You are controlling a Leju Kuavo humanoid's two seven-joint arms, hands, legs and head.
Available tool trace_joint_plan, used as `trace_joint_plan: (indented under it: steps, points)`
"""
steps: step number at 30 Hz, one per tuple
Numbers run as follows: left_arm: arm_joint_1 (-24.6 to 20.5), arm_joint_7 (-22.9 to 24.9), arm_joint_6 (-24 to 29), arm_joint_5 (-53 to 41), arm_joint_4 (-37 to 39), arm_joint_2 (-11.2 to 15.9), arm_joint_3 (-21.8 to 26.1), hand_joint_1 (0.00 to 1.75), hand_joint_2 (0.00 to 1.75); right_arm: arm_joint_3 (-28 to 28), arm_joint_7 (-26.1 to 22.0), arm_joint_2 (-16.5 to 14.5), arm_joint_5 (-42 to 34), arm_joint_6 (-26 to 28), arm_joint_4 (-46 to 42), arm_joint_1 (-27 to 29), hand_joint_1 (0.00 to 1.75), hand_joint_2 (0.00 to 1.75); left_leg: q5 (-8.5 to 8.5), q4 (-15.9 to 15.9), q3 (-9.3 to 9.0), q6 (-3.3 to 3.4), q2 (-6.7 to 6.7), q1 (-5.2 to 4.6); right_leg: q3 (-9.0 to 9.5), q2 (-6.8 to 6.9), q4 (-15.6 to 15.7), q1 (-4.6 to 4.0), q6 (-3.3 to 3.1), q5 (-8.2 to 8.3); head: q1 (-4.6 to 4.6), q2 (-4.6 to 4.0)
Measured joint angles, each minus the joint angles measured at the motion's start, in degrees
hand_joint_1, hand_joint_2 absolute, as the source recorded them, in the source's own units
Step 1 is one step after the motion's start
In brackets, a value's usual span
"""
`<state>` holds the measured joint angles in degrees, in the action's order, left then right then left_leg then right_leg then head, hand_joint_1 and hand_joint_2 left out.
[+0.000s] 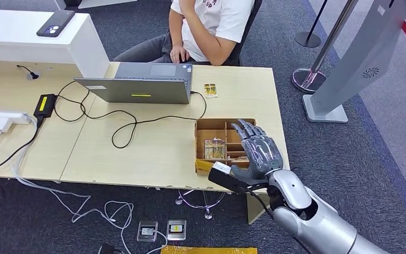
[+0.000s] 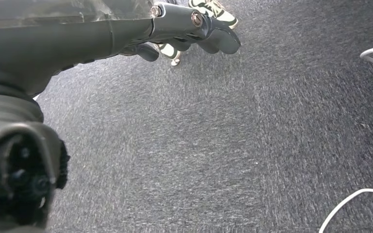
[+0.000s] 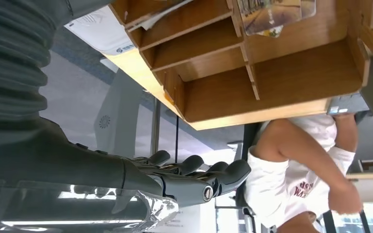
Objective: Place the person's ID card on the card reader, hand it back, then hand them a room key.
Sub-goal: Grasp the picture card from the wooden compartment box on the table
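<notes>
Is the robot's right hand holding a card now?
No, the right hand hovers over the wooden box with fingers spread and nothing in it.

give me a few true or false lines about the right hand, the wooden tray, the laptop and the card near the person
1. The right hand hovers open over the wooden divided tray. True.
2. The right hand grips a card. False: its fingers are spread and hold nothing.
3. The laptop is closed flat. False: it stands open, its screen facing the person.
4. A small card lies on the table between the tray and the person. True.
5. The left hand rests on the table. False: it hangs over grey carpet.
6. A phone lies on the white counter. True.
</notes>
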<state>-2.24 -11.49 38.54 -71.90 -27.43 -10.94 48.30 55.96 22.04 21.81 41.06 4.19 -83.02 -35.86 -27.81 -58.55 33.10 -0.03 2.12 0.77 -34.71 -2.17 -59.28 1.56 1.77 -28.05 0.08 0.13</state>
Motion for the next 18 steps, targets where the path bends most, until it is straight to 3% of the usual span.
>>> trace_joint_plan:
  steps: [18]
  points:
    - [-0.8, 0.0, 0.0, -0.6, 0.0, 0.0, 1.0, 0.0, 0.0, 2.0, 2.7, -0.1, 4.7, -0.7, 3.2, 2.6, 0.0, 1.75, 0.0, 0.0, 0.01, 0.0, 0.0, 0.0, 0.0, 0.01, 0.0, 0.0, -0.01, -0.01, -0.01, 0.0]
